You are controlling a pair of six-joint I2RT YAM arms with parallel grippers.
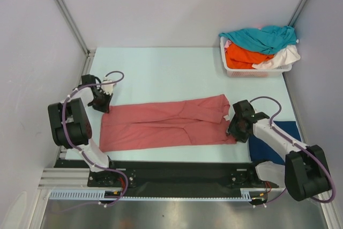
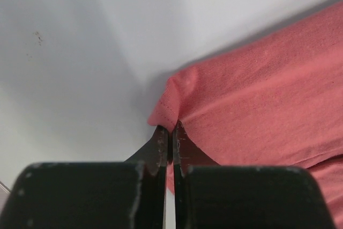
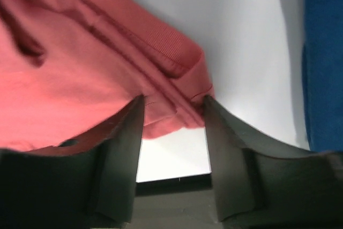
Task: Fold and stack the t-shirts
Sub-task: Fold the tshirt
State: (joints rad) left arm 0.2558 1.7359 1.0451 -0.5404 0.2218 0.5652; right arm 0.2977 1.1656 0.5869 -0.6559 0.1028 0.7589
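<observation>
A dusty salmon-red t-shirt (image 1: 166, 123) lies on the table as a long folded band. My left gripper (image 1: 103, 104) sits at its far left corner. In the left wrist view that gripper (image 2: 170, 131) is shut, with the shirt corner (image 2: 171, 103) pinched between its tips. My right gripper (image 1: 235, 129) is at the shirt's near right corner by the collar. In the right wrist view the right gripper (image 3: 172, 104) stands open, its fingers either side of the shirt's folded edge (image 3: 171, 84). A navy blue t-shirt (image 1: 267, 146) lies under the right arm.
A white lattice basket (image 1: 256, 71) stands at the back right. It holds a teal shirt (image 1: 262, 37), an orange shirt (image 1: 244, 56) and a white shirt (image 1: 283, 57). The navy cloth (image 3: 324, 57) lies just right of the right fingers. Walls close in both sides.
</observation>
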